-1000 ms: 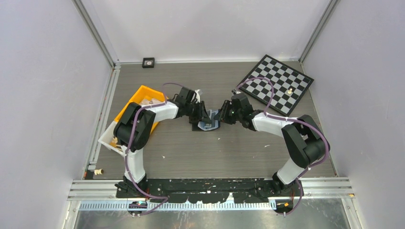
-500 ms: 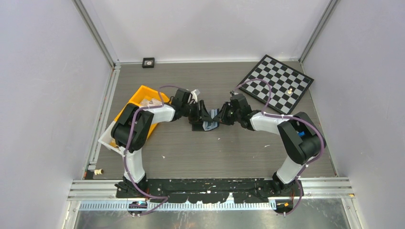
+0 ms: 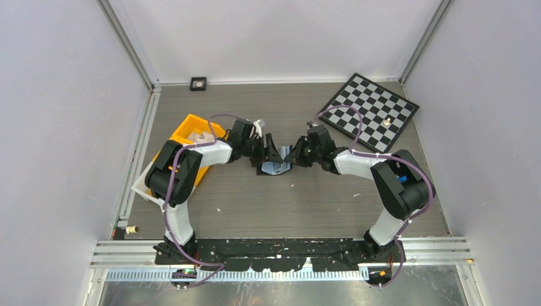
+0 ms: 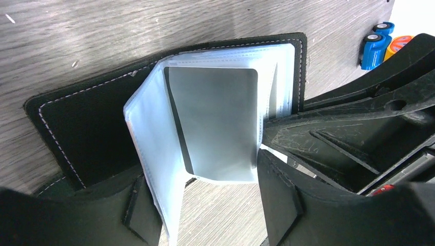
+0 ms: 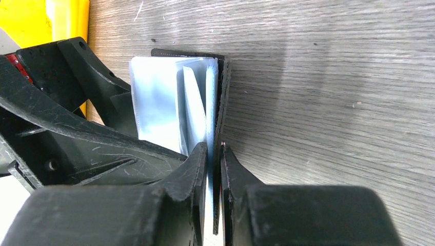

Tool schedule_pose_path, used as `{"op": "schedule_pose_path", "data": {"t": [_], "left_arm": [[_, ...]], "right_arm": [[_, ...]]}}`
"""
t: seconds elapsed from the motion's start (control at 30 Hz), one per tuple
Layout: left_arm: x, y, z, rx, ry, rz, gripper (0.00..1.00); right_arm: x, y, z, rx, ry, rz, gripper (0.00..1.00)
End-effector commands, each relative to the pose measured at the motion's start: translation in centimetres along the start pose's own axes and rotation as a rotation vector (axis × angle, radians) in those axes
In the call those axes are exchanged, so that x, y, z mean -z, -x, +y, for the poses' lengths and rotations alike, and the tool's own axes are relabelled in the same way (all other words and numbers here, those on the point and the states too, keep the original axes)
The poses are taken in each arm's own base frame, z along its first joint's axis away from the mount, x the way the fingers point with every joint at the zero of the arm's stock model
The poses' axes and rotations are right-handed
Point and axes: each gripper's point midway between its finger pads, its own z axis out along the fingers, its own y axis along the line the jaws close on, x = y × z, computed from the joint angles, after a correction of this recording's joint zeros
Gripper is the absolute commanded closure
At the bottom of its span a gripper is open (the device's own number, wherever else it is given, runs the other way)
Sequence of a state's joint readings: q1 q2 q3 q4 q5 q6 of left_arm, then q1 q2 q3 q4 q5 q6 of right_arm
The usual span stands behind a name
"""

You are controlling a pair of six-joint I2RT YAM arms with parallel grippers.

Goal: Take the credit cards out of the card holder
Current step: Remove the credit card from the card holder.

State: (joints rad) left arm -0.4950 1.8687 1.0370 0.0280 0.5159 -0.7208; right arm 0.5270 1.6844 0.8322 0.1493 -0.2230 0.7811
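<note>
The black card holder [image 3: 275,167] lies open mid-table between both grippers. In the left wrist view its stitched cover [image 4: 92,123] is spread flat and its clear sleeves [image 4: 154,169] fan up. One sleeve holds a pale grey credit card [image 4: 215,118]. My left gripper [image 4: 205,218] is open, with a loose sleeve leaf hanging beside its left finger [image 4: 136,210]. My right gripper [image 5: 214,174] is shut on the card holder [image 5: 223,97], pinching the cover's upturned edge and the sleeve pack [image 5: 159,107]. From above, the left gripper [image 3: 268,155] and right gripper [image 3: 293,157] nearly meet.
An orange bin [image 3: 189,148] rests on a white tray [image 3: 143,185] behind the left arm. A chessboard [image 3: 373,109] with one small piece [image 3: 386,120] lies at the back right. A small black square [image 3: 198,83] sits by the back wall.
My left gripper has opened wider around the sleeves. My right gripper has closed onto the holder's cover edge. Both wrists and the holder stayed in nearly the same place.
</note>
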Motion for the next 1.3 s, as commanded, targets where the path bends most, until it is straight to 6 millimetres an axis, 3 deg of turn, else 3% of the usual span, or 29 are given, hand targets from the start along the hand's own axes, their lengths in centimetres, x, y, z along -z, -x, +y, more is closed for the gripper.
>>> {"op": "schedule_pose_path", "data": {"t": [0.0, 0.13, 0.43, 0.5, 0.57, 0.7, 0.87, 1.07, 1.27], "left_arm": [[1.2, 0.6, 0.3, -0.024, 0.024, -0.032, 0.35], [1.6, 0.6, 0.5, -0.023, 0.036, -0.030, 0.37], [1.7, 0.5, 1.0, -0.016, 0.045, -0.028, 0.69], [1.7, 0.6, 1.1, -0.017, 0.047, -0.030, 0.72], [1.8, 0.7, 1.2, -0.016, 0.055, -0.032, 0.67], [2.0, 0.7, 1.5, -0.015, 0.079, -0.030, 0.43], [2.3, 0.6, 1.5, -0.021, 0.088, -0.028, 0.31], [1.7, 0.0, 2.0, -0.013, 0.086, 0.008, 0.28], [1.0, -0.4, 2.0, -0.001, 0.060, 0.037, 0.27]], "right_arm": [[0.5, 1.8, 2.3, 0.025, 0.056, -0.051, 0.89], [0.6, 1.8, 2.3, 0.026, 0.054, -0.053, 0.89], [0.7, 2.0, 2.3, 0.031, 0.053, -0.058, 0.89], [0.7, 2.0, 2.3, 0.033, 0.053, -0.059, 0.90], [0.8, 2.0, 2.4, 0.035, 0.054, -0.060, 0.90], [0.8, 1.9, 2.3, 0.036, 0.052, -0.059, 0.90], [0.7, 1.9, 2.2, 0.037, 0.050, -0.057, 0.86], [0.5, 1.6, 2.4, 0.036, 0.070, -0.049, 0.52], [0.5, 1.6, 3.0, 0.019, 0.110, -0.052, 0.41]]}}
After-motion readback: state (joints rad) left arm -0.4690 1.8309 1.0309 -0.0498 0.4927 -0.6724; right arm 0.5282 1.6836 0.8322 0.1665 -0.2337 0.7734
